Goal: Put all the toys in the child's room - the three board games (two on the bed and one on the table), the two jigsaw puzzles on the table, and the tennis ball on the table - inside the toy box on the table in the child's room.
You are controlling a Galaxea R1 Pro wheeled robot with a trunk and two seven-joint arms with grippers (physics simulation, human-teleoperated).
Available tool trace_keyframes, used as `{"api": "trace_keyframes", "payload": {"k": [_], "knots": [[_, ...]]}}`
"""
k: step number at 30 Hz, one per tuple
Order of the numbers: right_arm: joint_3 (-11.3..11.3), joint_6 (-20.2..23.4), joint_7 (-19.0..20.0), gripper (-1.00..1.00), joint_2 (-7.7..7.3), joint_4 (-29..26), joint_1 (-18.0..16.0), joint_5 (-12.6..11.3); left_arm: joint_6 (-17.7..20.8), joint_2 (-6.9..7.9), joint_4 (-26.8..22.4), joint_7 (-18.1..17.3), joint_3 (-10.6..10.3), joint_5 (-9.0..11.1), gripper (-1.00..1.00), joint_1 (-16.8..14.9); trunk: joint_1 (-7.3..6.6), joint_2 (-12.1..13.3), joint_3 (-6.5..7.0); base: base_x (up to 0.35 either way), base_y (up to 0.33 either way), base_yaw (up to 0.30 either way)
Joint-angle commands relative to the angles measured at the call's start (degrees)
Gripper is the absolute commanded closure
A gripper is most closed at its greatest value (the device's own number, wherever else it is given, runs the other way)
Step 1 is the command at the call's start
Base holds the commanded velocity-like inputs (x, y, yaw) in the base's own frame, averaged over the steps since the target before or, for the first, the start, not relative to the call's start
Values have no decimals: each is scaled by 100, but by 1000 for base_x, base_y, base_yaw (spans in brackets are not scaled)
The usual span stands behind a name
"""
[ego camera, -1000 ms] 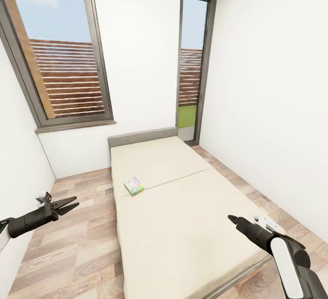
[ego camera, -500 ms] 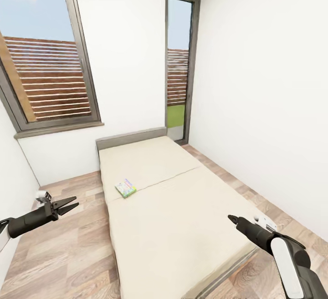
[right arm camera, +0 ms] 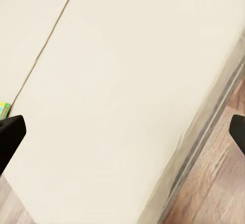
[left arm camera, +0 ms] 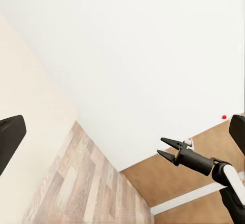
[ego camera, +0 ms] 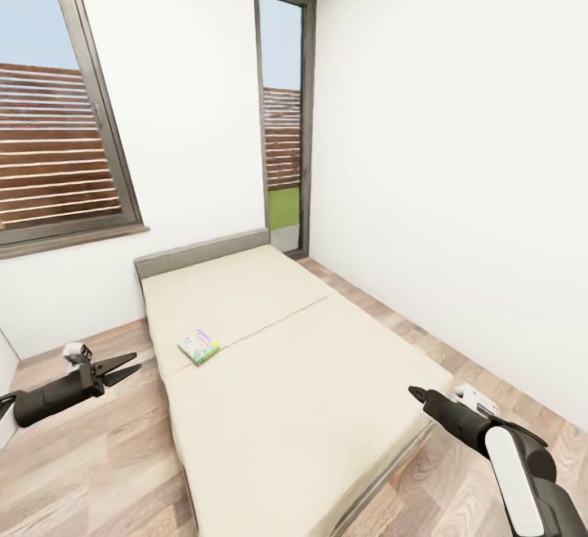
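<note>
Beige bed (ego camera: 294,373) ahead, 1 board game (ego camera: 198,346) on it, wooden floor (ego camera: 73,472) around

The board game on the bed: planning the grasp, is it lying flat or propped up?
Flat. The board game lies face-up on the bed, near the mattress seam, nothing beneath or against it.

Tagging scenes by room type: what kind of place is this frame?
Most likely a small bedroom: a low bed with a bare cream mattress on a wood-plank floor, white walls, tall windows. A colourful board game on the mattress suggests a child's room.
</note>
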Motion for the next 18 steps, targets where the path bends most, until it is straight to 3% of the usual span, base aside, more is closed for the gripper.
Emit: {"api": "trace_keyframes", "payload": {"k": [1,6,18], "knots": [[1,23,-55,-100,0,-6,-7,-61,60,3,0,-21,3,2,-100,-3,4,-14,-14,0,191,-279],[1,23,-57,-100,0,-6,-7,-60,60,5,0,-22,5,2,-100,-3,4,-14,-14,0,121,-195],[-5,23,-55,-100,0,-6,-7,-64,60,6,0,-22,5,5,-100,-3,4,-14,-13,0,74,-33]]}}
